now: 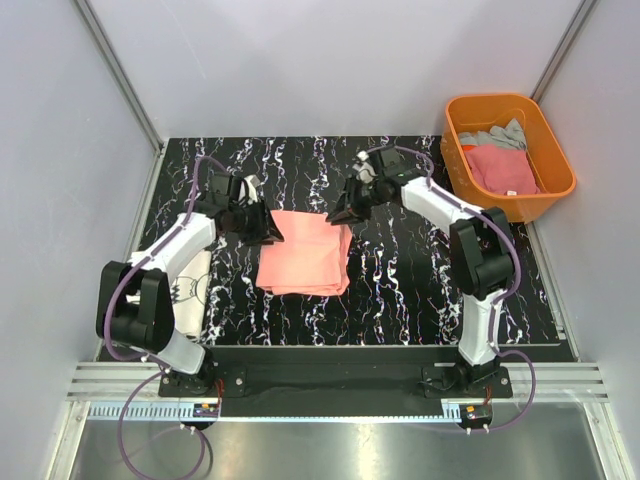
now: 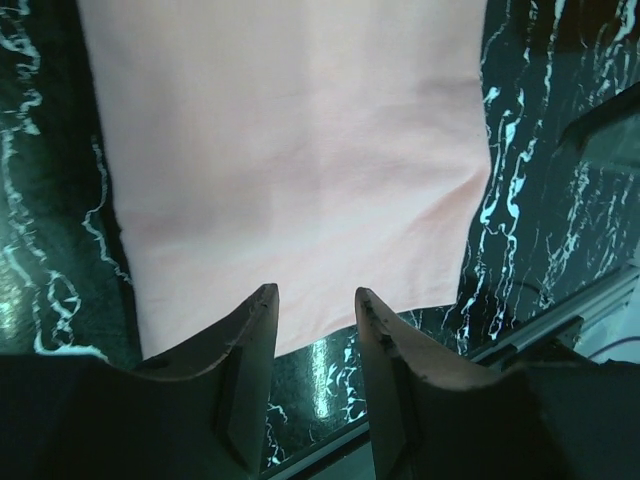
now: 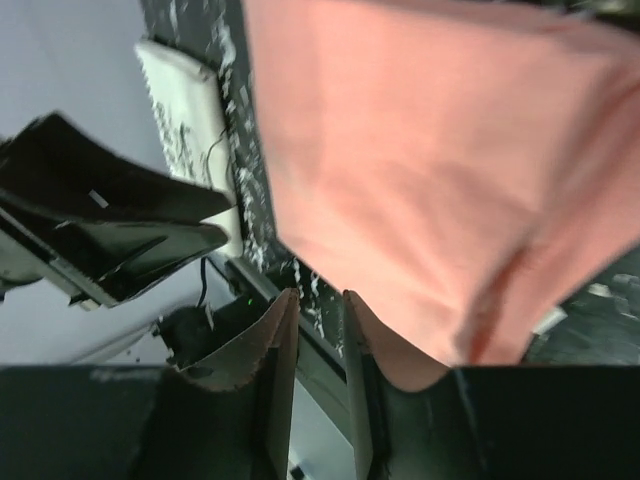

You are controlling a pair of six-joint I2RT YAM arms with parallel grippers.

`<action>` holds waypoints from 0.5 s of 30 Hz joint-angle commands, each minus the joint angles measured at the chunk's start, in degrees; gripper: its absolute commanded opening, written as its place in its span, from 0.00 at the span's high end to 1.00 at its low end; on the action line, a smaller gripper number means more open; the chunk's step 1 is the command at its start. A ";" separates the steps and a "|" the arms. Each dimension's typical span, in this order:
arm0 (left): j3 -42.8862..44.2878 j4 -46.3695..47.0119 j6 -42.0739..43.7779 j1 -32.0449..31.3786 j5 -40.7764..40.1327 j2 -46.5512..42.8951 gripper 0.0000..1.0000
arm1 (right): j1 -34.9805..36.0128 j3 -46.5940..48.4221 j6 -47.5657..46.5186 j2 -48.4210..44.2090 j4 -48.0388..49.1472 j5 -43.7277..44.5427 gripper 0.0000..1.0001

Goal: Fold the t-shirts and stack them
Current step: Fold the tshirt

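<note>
Left claw [image 2: 315,293], right claw [image 3: 319,294] ajar, seemingly empty

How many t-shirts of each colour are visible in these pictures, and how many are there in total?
salmon-pink t-shirt: 1
white t-shirt with black print: 1
deeper pink t-shirt, in the orange tub: 1
grey t-shirt, in the same tub: 1
Total: 4 t-shirts
</note>
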 commanded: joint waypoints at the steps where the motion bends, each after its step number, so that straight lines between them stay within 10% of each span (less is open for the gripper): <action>1: -1.53 5.26 0.24 -0.10 6.26 0.19 0.59 | 3.27 2.00 -2.03 2.50 -1.44 -7.28 0.68; 15: -8.74 4.12 2.88 1.04 6.97 -1.65 0.50 | 2.05 -18.02 -7.66 0.58 2.42 -7.47 0.62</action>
